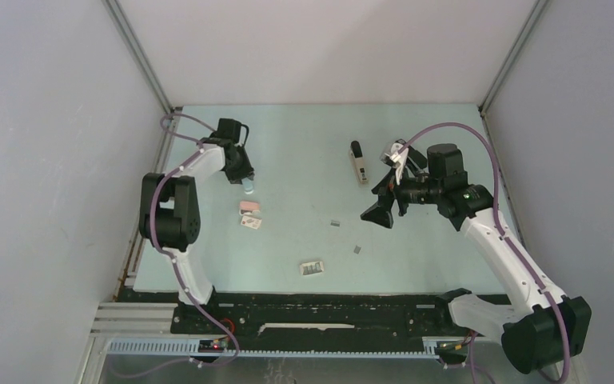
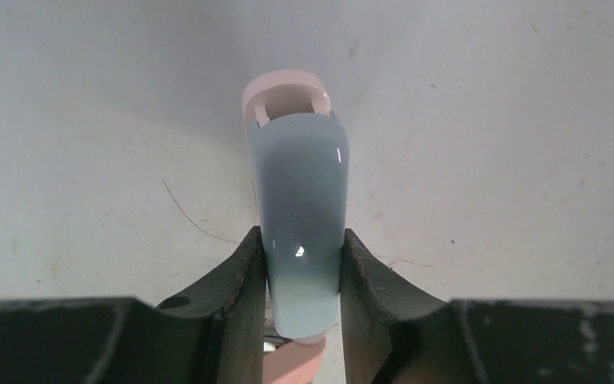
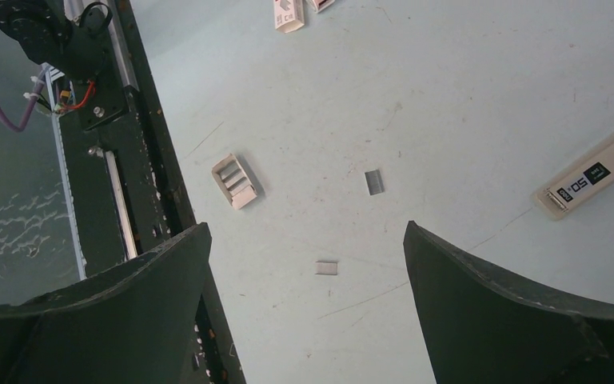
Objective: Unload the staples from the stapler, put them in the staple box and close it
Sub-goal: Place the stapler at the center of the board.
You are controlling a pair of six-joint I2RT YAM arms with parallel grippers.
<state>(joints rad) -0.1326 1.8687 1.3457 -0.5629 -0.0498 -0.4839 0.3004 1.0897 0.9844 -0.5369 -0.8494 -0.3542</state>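
L arm is at the far-left of the surface (image 1: pixel 416 272). The left end effector (image 1: pixel 245 180) is clenched on the stapler (image 2: pixel 300 192), a small one w/ a pale blue top and a pink base. The fingers (image 2: pixel 236 280) press on both flanks at its rear half. The pink nose pokes out past the blue cover, pointing away from the wrist cam. The stapler is held just over the surface, left of centre. Can't tell if it touches down.

R arm reaches in from the right. The right end effector (image 1: pixel 377 211) is released, jaws spread wide w/ nothing between them, hanging above the middle-right of the surface.

The staples (image 3: pixel 375 182) lie loose mid-surface, well apart from the stapler. One is a short dark-grey strip. A paler smaller bit (image 3: pixel 327 267) sits nearer the R arm's side, apart from the first. Both lie flat, roughly under and ahead of the open jaws.

Other stuff:
- A pink block (image 1: pixel 249 206) just in front of the L arm's grip, w/ a small white box (image 1: pixel 251 222) right beside it on the near side.
- An open box (image 3: pixel 236 181) w/ grey rows inside, close to the near edge by the black rail (image 3: pixel 140 200).
- A long white bar (image 1: pixel 358 162) w/ a black end towards the back, left of the R wrist; its label is too small to read properly.
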